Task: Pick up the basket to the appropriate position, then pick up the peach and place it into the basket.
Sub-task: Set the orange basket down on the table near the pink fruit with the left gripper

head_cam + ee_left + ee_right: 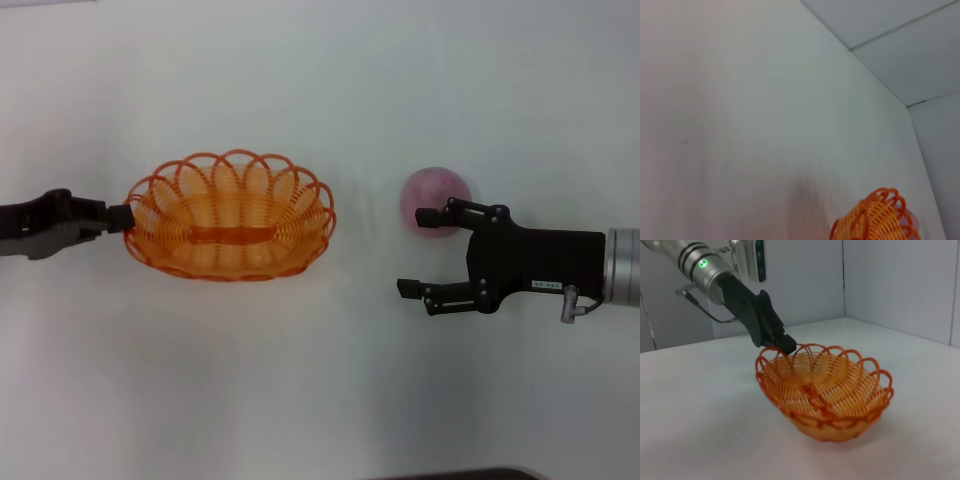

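Peach, round pink-mauve fuzzy fruit [436, 199], right of centre on white worktop [320, 380], just beyond upper finger of right claw [422, 252], spread wide. Oval orange openwork basket [230, 215] centre-left, rim pinched by left claw [122, 217].

The basket [230, 215] looks like orange plastic moulded to mimic wicker, slightly glossy, with thin smooth strands and open looped edging; the right wrist view [825, 395] shows a faint sheen along its ribs. The peach [436, 198] has a matt, softly fuzzy pink skin with darker mottling. The left gripper [122, 217] and right gripper [420, 252] are matt black plastic or coated metal, the right one joined to a brushed silvery metal wrist [622, 265]. The table [320, 400] is smooth, white and dully reflective.
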